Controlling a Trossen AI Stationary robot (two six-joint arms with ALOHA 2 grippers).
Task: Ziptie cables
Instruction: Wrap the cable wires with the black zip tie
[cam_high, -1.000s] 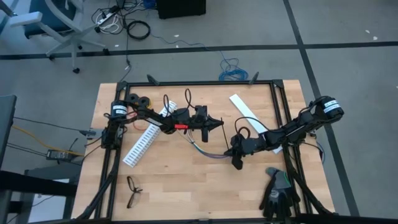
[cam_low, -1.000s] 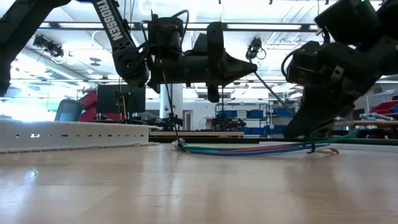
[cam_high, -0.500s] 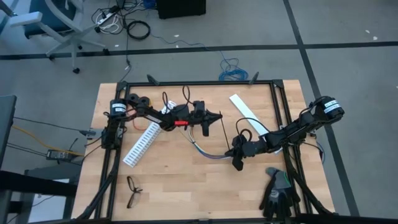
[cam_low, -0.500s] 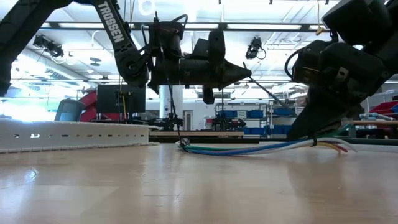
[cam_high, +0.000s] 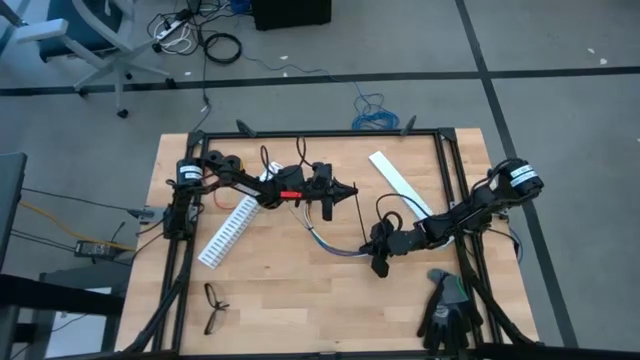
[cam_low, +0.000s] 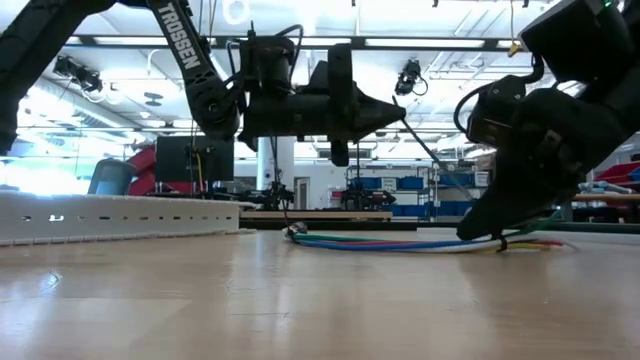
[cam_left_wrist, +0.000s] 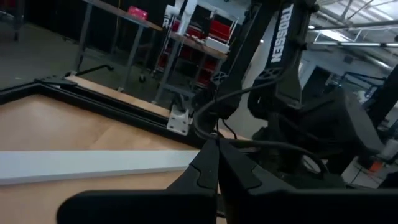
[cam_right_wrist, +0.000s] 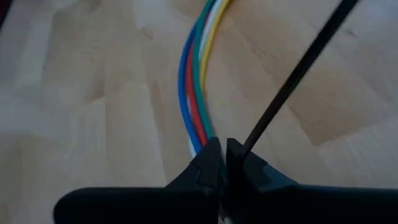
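I have the right gripper clamped on the ziptie at the cables; it slants up from there to the left gripper, pinched shut on its tip.

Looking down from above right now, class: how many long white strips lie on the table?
2. The slotted strip lies at the left, beside the left arm; the plain strip lies toward the right, one end reaching the right arm.

L gripper raised, fingers together — R gripper low, pinched.
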